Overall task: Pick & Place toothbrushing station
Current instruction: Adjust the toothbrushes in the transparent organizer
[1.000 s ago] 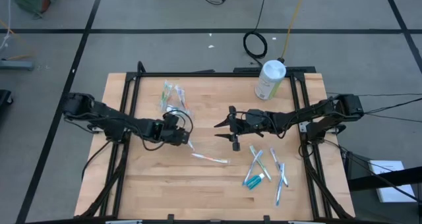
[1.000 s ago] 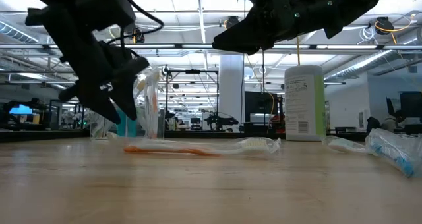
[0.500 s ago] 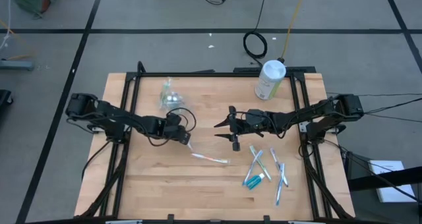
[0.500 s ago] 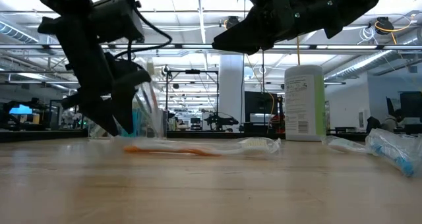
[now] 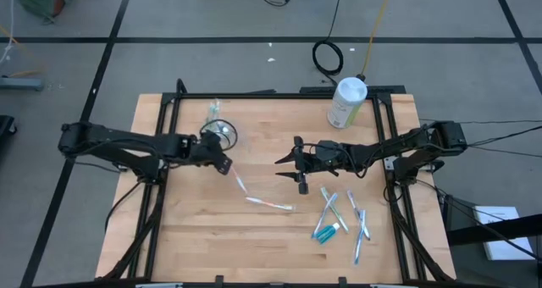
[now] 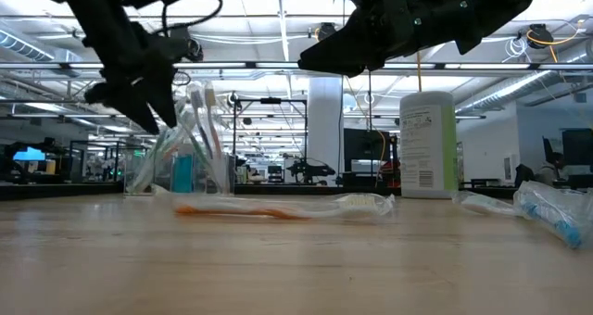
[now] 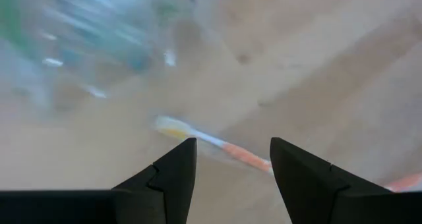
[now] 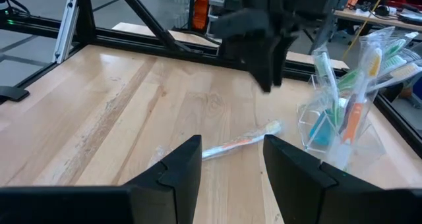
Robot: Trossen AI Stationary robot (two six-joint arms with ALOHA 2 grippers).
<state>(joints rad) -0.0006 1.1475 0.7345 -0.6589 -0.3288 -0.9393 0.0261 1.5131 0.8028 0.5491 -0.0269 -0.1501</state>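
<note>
The toothbrushing station's loose brushes and paste tube [image 5: 340, 218] lie nearest us, by the table's [image 5: 186, 237] front right corner; those we judge still to be collected. Two toothbrushes lie mid-table. Our right gripper [image 5: 298, 164] hovers open and empty at the centre. Our left gripper [image 5: 222, 163] hangs open and empty just beside the clear cup [image 5: 220, 132], which stands upright with brushes near the far left edge. A white canister [image 5: 346, 102] stands at the far right edge.
</note>
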